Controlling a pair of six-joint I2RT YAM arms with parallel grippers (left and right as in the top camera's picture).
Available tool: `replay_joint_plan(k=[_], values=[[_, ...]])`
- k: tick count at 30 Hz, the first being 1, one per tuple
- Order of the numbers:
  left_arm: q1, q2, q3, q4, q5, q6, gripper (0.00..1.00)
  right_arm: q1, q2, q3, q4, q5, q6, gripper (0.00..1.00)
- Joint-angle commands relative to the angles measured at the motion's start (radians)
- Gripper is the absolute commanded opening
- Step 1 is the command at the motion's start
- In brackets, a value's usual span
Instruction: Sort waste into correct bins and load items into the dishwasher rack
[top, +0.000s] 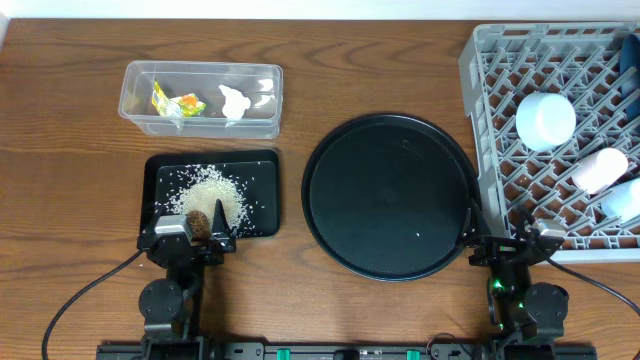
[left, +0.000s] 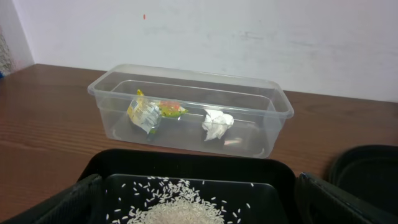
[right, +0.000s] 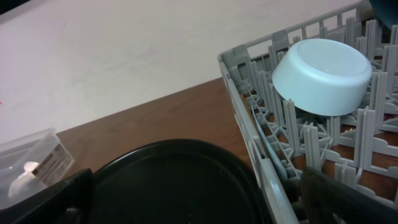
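The clear tub (top: 200, 66) holds the yellow-green wrapper (top: 175, 103) and the white tissue (top: 234, 102); the left wrist view shows the wrapper (left: 149, 112) and the tissue (left: 216, 124) too. Rice (top: 210, 190) and a brown lump (top: 198, 220) lie in the black rectangular tray (top: 262, 170). My left gripper (top: 196, 238) hangs open over that tray's near edge, empty. The grey rack (top: 480, 120) carries the upturned pale bowl (top: 545, 120), a pink cup (top: 600, 168), a light-blue cup (top: 625, 200) and a blue plate (top: 630, 55). My right gripper (top: 512, 247) stands open and empty at the rack's near-left corner.
A large round black tray (top: 390, 195) lies between the rectangular tray and the rack, almost touching the rack's left wall. Both arm bases sit at the table's near edge. Bare wooden tabletop (top: 60, 180) stretches to the left.
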Motion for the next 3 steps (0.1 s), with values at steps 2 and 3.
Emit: replay_joint_plan(k=[2,3], values=[[0.005,-0.006,-0.01,-0.047,-0.013,0.014,0.98,0.007,-0.007,-0.002,-0.005,0.01,-0.014,0.99],[0.005,-0.006,-0.01,-0.047,-0.013,0.013,0.98,0.007,-0.007,-0.002,-0.005,0.01,-0.014,0.99]])
